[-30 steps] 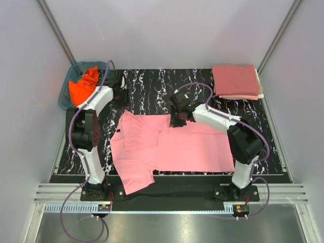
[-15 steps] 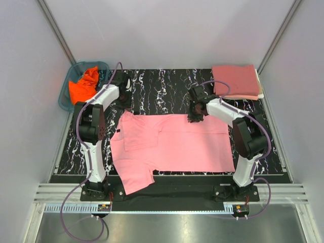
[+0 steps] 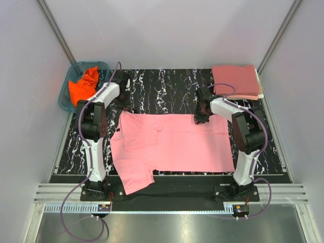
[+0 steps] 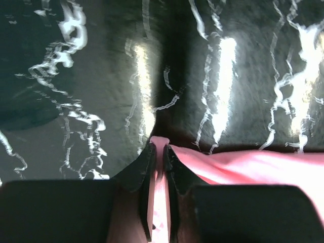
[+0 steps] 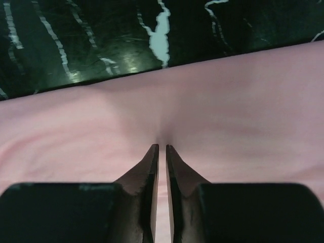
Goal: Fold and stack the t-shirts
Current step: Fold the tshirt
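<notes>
Pink shirt (image 3: pixel 172 144) spread flat, centre. Left gripper (image 4: pixel 158 149) clenched on its 11 o'clock corner, right gripper (image 5: pixel 162 148) shut on top of the cloth, short of its 1 o'clock edge. Risk: shallow left pinch slips during lift, skewing the fold.

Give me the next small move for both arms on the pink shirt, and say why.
Probably raise both grippers a little together. The left gripper is pinched shut on the far-left corner, and the right gripper is shut on top of the cloth, short of the far edge of the light pink t-shirt, which lies spread flat on the table; that edge must come up before it can be folded toward the near side.
</notes>
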`<act>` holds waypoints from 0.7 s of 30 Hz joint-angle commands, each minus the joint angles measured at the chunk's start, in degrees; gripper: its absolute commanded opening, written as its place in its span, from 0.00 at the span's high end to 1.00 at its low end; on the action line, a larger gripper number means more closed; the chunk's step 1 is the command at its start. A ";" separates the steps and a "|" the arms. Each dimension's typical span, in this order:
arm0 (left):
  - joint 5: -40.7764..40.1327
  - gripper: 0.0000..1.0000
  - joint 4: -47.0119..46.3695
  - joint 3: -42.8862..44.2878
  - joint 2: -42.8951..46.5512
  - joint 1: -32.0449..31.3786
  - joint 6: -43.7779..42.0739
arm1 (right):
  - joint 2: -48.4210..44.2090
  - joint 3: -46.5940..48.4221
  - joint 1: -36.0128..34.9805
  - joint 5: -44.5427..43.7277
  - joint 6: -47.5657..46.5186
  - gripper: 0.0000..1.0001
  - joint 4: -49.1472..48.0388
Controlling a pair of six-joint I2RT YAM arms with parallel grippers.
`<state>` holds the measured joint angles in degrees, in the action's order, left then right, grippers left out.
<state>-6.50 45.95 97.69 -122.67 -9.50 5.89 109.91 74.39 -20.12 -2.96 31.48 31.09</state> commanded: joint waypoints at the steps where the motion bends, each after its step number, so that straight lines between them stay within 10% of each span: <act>1: -3.26 0.86 1.41 5.22 -0.99 2.72 5.43 | 2.33 -1.79 1.48 -1.96 0.24 0.84 -0.15; 21: 2.20 0.74 3.26 9.01 -3.10 6.95 9.05 | 1.80 -3.64 5.44 -2.67 -0.28 0.85 -0.24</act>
<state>-3.68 49.82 104.14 -125.75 -2.90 14.94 110.65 72.62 -15.90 -1.87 33.04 28.69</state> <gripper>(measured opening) 0.262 0.151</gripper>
